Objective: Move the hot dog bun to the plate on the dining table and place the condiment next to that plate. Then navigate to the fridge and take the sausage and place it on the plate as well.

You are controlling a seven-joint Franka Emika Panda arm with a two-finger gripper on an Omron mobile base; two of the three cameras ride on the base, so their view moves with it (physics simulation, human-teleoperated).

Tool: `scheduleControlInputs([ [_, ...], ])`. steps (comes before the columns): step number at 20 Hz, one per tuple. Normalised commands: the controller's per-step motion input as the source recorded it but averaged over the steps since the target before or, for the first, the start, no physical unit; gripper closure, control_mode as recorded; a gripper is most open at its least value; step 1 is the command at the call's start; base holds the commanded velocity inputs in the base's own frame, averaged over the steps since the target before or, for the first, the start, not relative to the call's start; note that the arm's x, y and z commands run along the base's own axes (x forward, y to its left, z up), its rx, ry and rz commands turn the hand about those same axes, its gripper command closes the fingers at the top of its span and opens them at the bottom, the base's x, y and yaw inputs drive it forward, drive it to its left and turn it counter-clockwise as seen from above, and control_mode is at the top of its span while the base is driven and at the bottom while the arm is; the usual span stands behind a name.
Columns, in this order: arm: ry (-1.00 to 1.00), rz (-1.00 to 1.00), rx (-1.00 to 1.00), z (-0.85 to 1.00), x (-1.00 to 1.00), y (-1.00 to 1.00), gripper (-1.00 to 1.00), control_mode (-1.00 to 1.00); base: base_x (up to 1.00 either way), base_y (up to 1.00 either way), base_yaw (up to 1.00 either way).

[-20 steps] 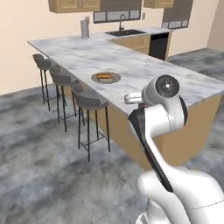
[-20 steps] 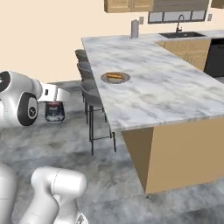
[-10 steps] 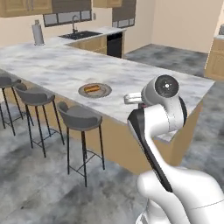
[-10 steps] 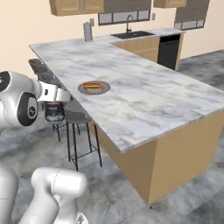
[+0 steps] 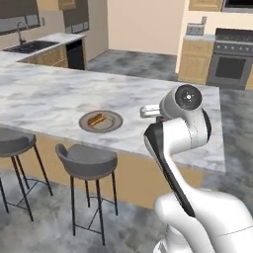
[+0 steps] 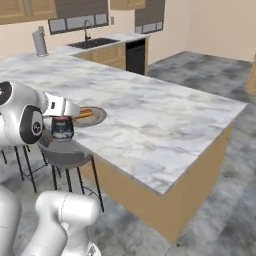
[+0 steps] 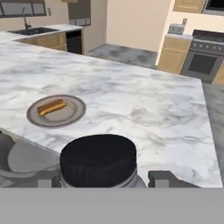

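Note:
My gripper (image 6: 62,123) is shut on the condiment (image 6: 62,129), a small dark bottle with a reddish label, held upright beside the near edge of the dining table (image 6: 150,115). Seen from the hand, the condiment's black cap (image 7: 98,159) sits between the two fingertips (image 7: 165,178). The hot dog bun (image 7: 51,106) lies on the round grey-brown plate (image 7: 72,114), ahead of the gripper and to its left. From the left base camera the plate (image 5: 116,121) with the bun (image 5: 96,119) sits near the table's (image 5: 49,91) front edge, left of my arm.
Grey stools (image 5: 87,160) (image 5: 12,141) stand along the table's near side, one (image 6: 63,151) just below the held bottle. A stove (image 5: 230,64) stands at the back right. A sink (image 5: 29,47) and counter are at the far left.
The whole scene has shifted in both base views, so the base has moved and turned toward the table's plate side. The bottle stays in the gripper.

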Motion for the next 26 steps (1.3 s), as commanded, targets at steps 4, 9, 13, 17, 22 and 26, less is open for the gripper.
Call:
scheduleControlInputs([
  [4,0.0,0.0,0.0,0.0,0.0,0.0,1.0,1.0,0.4,1.0,-0.57],
  [9,0.0,0.0,0.0,0.0,0.0,0.0,1.0,1.0,0.31,0.92,-0.58],
  [13,0.0,0.0,0.0,0.0,0.0,0.0,1.0,1.0,0.47,0.75,-0.57],
  [17,0.03,-0.13,0.01,-0.11,0.16,0.04,1.0,-1.0,0.28,0.45,-0.42],
  [22,0.06,-0.34,0.11,-0.65,0.77,-0.34,1.0,-1.0,0.0,0.0,0.0],
  [26,0.0,-0.08,0.24,-0.79,0.81,-0.5,1.0,-1.0,0.0,0.0,0.0],
])
